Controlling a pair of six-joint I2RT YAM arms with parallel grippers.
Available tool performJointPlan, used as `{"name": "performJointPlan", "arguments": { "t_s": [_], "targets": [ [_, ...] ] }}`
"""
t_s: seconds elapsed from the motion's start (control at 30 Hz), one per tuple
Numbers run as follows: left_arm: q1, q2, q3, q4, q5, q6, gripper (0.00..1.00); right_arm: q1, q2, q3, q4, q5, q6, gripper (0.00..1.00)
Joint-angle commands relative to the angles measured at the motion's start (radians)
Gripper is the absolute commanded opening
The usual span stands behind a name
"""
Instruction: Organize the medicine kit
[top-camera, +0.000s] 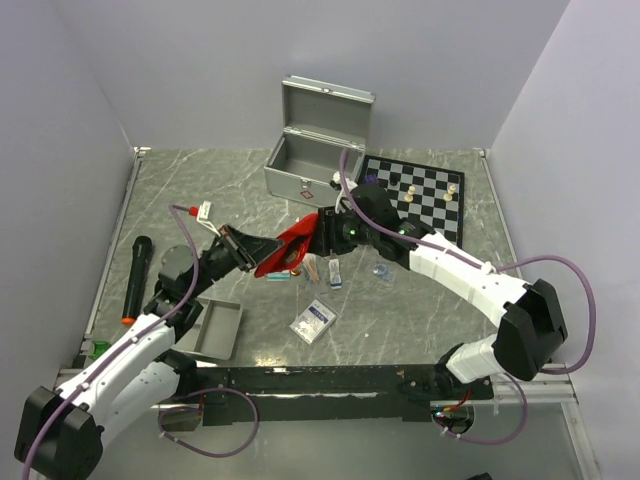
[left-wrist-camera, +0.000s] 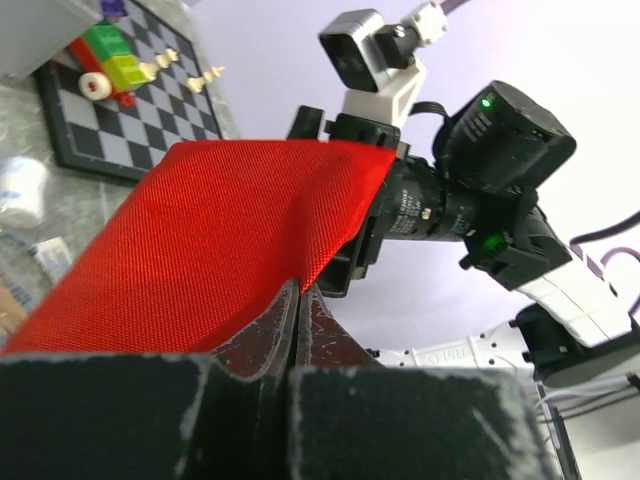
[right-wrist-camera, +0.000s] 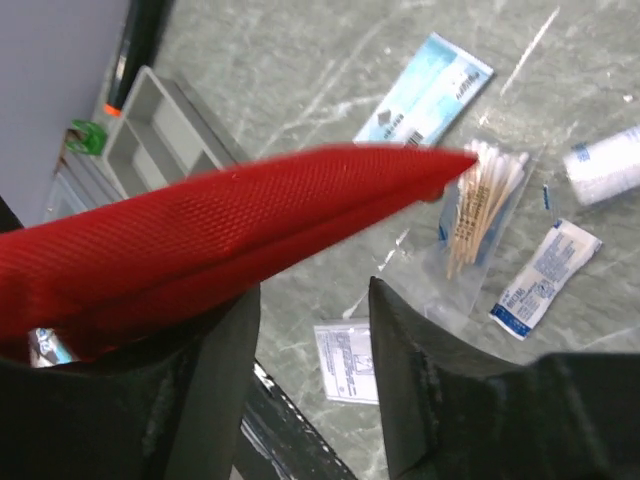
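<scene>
Two grippers meet at the red pouch (top-camera: 293, 245), which hangs above the middle of the table. My left gripper (left-wrist-camera: 298, 300) is pinched tight on its edge, while my right gripper (right-wrist-camera: 312, 298) has its fingers parted, the pouch lying across one of them and, as far as I can tell, not clamped. The medicine kit (top-camera: 300, 185) stands at the back with its lid up, just beside the chessboard (top-camera: 420, 195).
</scene>
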Motion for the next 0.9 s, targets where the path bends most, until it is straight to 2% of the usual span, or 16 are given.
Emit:
{"name": "performJointPlan", "arguments": {
  "t_s": [0.0, 0.13, 0.2, 0.3, 0.4, 0.47, 0.5, 0.53, 0.57, 0.6, 0.63, 0.67, 0.7, 0.8, 0.87],
  "targets": [
    [-0.017, -0.004, 0.073, -0.002, 0.067, 0.058, 0.01, -0.008, -0.061, -0.008, 0.144, 0.009, 0.04, 0.56],
    [-0.02, -0.065, 0.108, -0.205, -0.067, 0.157, 0.01, -0.019, -0.114, -0.07, 0.104, 0.106, 0.036, 0.56],
    [-0.02, -0.085, 0.151, -0.369, -0.22, 0.211, 0.01, -0.019, -0.156, -0.114, 0.069, 0.178, 0.025, 0.56],
    [-0.02, -0.071, 0.217, -0.615, -0.461, 0.257, 0.01, -0.019, -0.196, -0.185, 0.045, 0.194, -0.006, 0.56],
    [-0.02, -0.056, 0.237, -0.689, -0.545, 0.28, 0.01, -0.019, -0.211, -0.235, 0.029, 0.195, -0.017, 0.56],
    [-0.02, -0.065, 0.222, -0.659, -0.479, 0.285, 0.01, -0.019, -0.216, -0.264, 0.033, 0.178, -0.026, 0.57],
    [-0.02, -0.088, 0.196, -0.598, -0.401, 0.294, 0.01, -0.019, -0.219, -0.278, 0.048, 0.165, -0.032, 0.57],
    [-0.02, -0.118, 0.171, -0.468, -0.335, 0.308, 0.01, -0.019, -0.223, -0.283, 0.055, 0.152, -0.033, 0.57],
    [-0.029, -0.154, 0.142, -0.412, -0.333, 0.309, 0.01, -0.019, -0.231, -0.288, 0.065, 0.14, -0.035, 0.57],
    [-0.032, -0.16, 0.148, -0.457, -0.405, 0.29, 0.01, -0.021, -0.239, -0.292, 0.079, 0.135, -0.035, 0.57],
    [-0.026, -0.131, 0.18, -0.508, -0.407, 0.28, 0.01, -0.019, -0.245, -0.298, 0.094, 0.135, -0.035, 0.58],
    [-0.015, -0.091, 0.232, -0.543, -0.343, 0.333, 0.01, -0.019, -0.246, -0.297, 0.104, 0.132, -0.038, 0.58],
    [-0.021, -0.086, 0.251, -0.49, -0.259, 0.352, 0.01, -0.019, -0.249, -0.289, 0.096, 0.128, -0.044, 0.58],
    [-0.061, -0.088, 0.248, -0.438, -0.244, 0.409, 0.01, -0.019, -0.265, -0.291, 0.136, 0.057, -0.056, 0.58],
    [-0.061, -0.073, 0.243, -0.446, -0.162, 0.453, 0.01, -0.01, -0.292, -0.288, 0.173, 0.01, -0.047, 0.58]
  ]
}}
